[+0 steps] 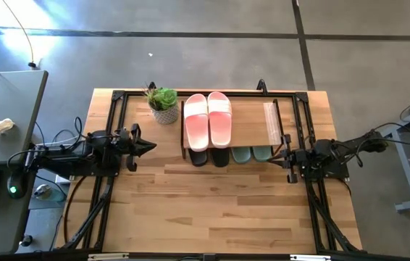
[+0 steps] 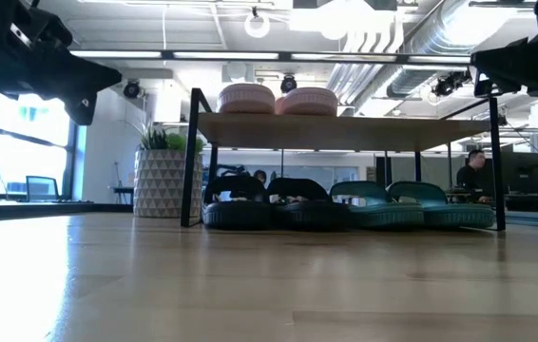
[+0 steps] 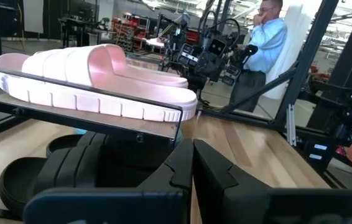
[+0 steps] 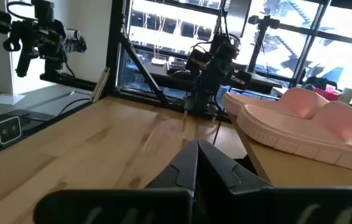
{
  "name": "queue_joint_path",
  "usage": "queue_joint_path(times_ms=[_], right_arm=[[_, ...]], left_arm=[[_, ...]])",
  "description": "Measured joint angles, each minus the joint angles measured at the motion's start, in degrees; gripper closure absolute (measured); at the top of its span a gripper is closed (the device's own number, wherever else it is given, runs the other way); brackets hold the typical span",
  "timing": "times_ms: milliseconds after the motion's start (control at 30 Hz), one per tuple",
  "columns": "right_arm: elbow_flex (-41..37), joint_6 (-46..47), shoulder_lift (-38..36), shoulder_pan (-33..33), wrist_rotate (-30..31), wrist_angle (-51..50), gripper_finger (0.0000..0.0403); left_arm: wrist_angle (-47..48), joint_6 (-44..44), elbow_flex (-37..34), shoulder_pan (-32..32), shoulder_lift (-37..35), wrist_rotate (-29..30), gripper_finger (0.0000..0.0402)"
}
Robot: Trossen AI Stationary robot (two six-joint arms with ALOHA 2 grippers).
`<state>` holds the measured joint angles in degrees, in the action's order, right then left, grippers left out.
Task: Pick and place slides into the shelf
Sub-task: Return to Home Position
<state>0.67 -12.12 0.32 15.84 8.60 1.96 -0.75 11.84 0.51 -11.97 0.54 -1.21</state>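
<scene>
Left tool (image 1: 147,147) and right tool (image 1: 280,154) closed, apparently empty. Retract both level, clear of the black-framed wooden-plank shelf (image 1: 252,127) legs.

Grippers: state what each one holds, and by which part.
Nothing is held. The left gripper and right gripper sit either side of the shelf, jaws shut and empty; the pink slides lie on top.

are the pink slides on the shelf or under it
On top: the pink slides lie side by side on the shelf plank.
</scene>
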Motion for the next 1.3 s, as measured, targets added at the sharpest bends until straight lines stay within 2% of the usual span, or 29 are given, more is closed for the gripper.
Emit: queue_joint_path(times_ms=[1300], right_arm=[[0.0, -1.84, 0.04, -0.02, 0.02, -0.14, 0.0403]], left_arm=[[-0.02, 0.02, 0.0, 0.0, 0.0, 0.0, 0.0401]])
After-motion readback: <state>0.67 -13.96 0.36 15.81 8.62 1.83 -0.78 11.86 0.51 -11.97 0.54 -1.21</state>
